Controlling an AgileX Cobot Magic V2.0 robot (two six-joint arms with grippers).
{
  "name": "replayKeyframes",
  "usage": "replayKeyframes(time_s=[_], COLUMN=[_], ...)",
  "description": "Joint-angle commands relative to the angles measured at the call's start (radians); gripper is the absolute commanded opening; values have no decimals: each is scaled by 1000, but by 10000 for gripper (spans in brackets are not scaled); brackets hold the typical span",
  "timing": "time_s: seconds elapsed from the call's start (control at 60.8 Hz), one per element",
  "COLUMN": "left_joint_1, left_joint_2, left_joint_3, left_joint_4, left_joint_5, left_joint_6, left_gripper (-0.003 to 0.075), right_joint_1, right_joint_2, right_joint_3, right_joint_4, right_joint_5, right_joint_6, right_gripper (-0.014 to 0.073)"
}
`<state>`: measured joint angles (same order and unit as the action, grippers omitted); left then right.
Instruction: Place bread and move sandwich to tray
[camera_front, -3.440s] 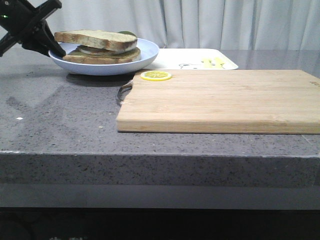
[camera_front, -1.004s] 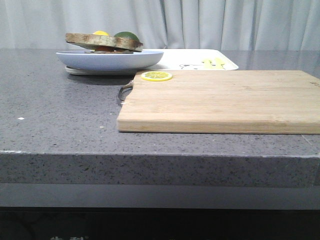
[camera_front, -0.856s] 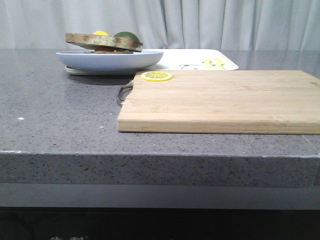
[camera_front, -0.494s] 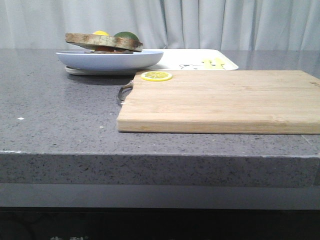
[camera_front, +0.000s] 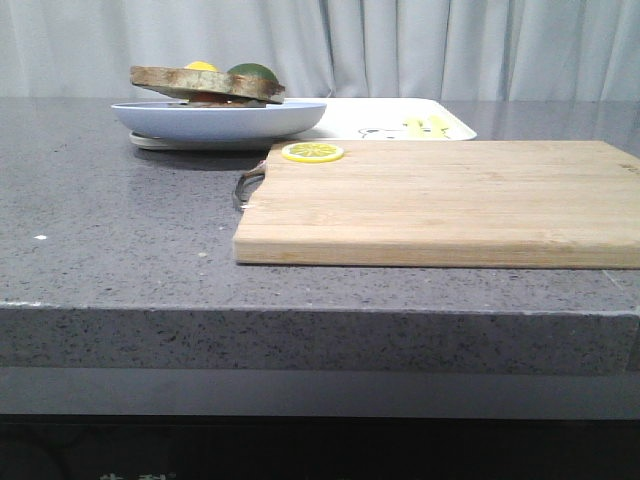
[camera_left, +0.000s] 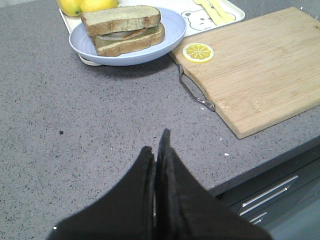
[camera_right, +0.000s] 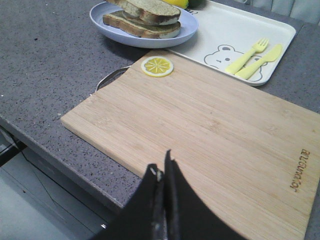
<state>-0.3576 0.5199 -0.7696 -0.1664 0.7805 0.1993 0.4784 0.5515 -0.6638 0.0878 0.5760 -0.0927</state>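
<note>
The sandwich (camera_left: 125, 37) lies on the round pale blue plate (camera_left: 165, 42), with the bread (camera_left: 121, 19) as its top slice and a white egg layer showing between the slices. The plate rests on the left end of the white tray (camera_left: 234, 12). They also show in the front view, bread (camera_front: 205, 83), plate (camera_front: 220, 120) and tray (camera_front: 385, 112), and in the right wrist view, plate (camera_right: 182, 31) and tray (camera_right: 220, 30). My left gripper (camera_left: 157, 145) is shut and empty over bare counter, well short of the plate. My right gripper (camera_right: 162, 167) is shut and empty over the cutting board's near edge.
A wooden cutting board (camera_front: 440, 200) with a metal handle lies at the right, with a lemon slice (camera_front: 312, 152) on its far left corner. Yellow lemons (camera_left: 87, 5) and a green fruit (camera_front: 252, 71) sit behind the plate. The counter's front edge is near both grippers.
Since 3.4 s ago the plate with the sandwich has moved right onto the tray's end, and the left gripper has left the front view. Nothing has moved in the last second.
</note>
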Motion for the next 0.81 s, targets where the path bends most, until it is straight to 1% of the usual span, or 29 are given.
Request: replayKeyframes(time_s=[0.0, 0.082, 0.148, 0.214, 0.296, 0.379, 0.461, 0.527, 0.576, 0.625, 0.79], left_joint_1=[31, 116, 181, 240, 301, 340, 349, 334, 315, 302, 297], left_joint_2=[-39, -114, -180, -245, -295, -332, -366, -401, -429, -449, -483], left_joint_3=[14, 96, 165, 229, 301, 365, 430, 468, 498, 525, 625], left_joint_4=[-24, -24, -24, -22, -19, -19, -14, 44, 117, 166, 179], left_joint_5=[-105, -158, -237, -285, -319, -364, -419, -455, -482, -508, -659], left_joint_6=[-9, -9, -9, -9, -9, -9, -27, -127, -222, -277, -280], left_gripper=[-18, -18, -18, -18, -18, -18, -18, -18, -18, -18, -18], right_joint_1=[-5, -5, -5, -5, -5, -5, -5, -5, -5, -5, -5], right_joint_2=[2, 2, 2, 2, 2, 2, 2, 2, 2, 2, 2], right_joint_3=[-27, -27, -27, -27, -27, -27, -27, -27, -27, -27, -27], right_joint_4=[-8, -8, -8, -8, -8, -8, -8, -8, -8, -8, -8], right_joint_5=[-67, -68, -67, -67, -68, -67, -67, -67, -67, -68, -68], right_joint_6=[-3, -3, -3, -3, -3, -3, -3, -3, -3, -3, -3], right_gripper=[-118, -118, -118, -118, -118, -118, -118, -118, -118, -118, -118])
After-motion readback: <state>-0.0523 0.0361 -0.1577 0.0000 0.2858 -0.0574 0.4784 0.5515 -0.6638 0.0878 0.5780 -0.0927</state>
